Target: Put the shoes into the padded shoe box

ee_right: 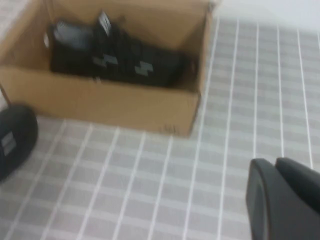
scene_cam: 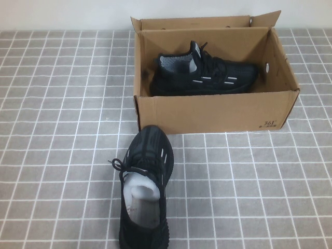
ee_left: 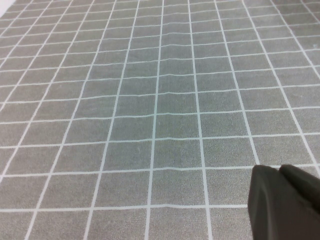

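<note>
One black sneaker [scene_cam: 205, 72] sits upright inside the brown cardboard shoe box [scene_cam: 212, 111] at the back of the table. The other black sneaker [scene_cam: 145, 187], with a pale lining inside, stands on the table in front of the box, toe toward it. Neither arm shows in the high view. My left gripper [ee_left: 279, 170] is shut and empty over bare checked cloth. My right gripper [ee_right: 274, 162] is shut and empty, in front and to the right of the box [ee_right: 110, 107]. The right wrist view also shows the boxed sneaker [ee_right: 115, 60] and the toe of the loose sneaker [ee_right: 15, 137].
A grey cloth with a white grid [scene_cam: 62, 129] covers the table. The box's flaps [scene_cam: 192, 23] stand open at the back against a white wall.
</note>
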Available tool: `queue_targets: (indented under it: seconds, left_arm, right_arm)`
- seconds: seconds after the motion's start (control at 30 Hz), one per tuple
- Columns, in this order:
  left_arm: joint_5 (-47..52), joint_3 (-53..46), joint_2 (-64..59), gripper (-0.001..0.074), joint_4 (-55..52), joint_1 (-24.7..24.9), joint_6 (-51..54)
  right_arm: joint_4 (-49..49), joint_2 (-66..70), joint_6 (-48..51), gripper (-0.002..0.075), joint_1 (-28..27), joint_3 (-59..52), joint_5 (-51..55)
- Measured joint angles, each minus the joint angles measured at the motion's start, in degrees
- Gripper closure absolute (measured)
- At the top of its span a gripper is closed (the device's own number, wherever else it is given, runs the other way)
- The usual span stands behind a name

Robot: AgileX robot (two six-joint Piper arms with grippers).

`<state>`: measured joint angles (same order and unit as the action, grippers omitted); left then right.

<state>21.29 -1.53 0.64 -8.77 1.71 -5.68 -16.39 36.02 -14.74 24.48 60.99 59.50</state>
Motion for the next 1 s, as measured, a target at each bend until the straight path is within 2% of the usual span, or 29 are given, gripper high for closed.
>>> queue_targets:
  seconds: [0.13,0.27,0.43,0.6,0.7,0.87,1.0]
  left_arm:
    - [0.0,0.0,0.0,0.0741,0.0,0.0,0.0]
    - [0.0,0.0,0.0,0.0741,0.0,0.0,0.0]
    - [0.0,0.0,0.0,0.0741,0.0,0.0,0.0]
    - [0.0,0.0,0.0,0.0741,0.0,0.0,0.0]
    - [0.0,0.0,0.0,0.0741,0.0,0.0,0.0]
    - [0.0,0.0,0.0,0.0741,0.0,0.0,0.0]
    - [0.0,0.0,0.0,0.0741,0.0,0.0,0.0]
  right_arm:
    - [-0.5,-0.6,0.0,0.0732,0.0,0.0,3.7]
    - [-3.7,-0.4,2.2,0.0732,0.0,-0.1,3.0]
    - [-10.5,-3.2,1.7,0.0732,-1.5,-3.5,-6.4]
    - [-9.8,-13.2,-1.8,0.0733,-9.0,-15.8,-25.7]
    - [-9.8,-20.6,-3.3,0.0733,-12.8,-25.6,-33.4]
    - [-10.6,-32.6,-3.4,0.0733,-14.9,-40.3,-36.3]
    - [-12.4,-38.3,-3.5,0.0733,-16.4,-50.5,-42.9]
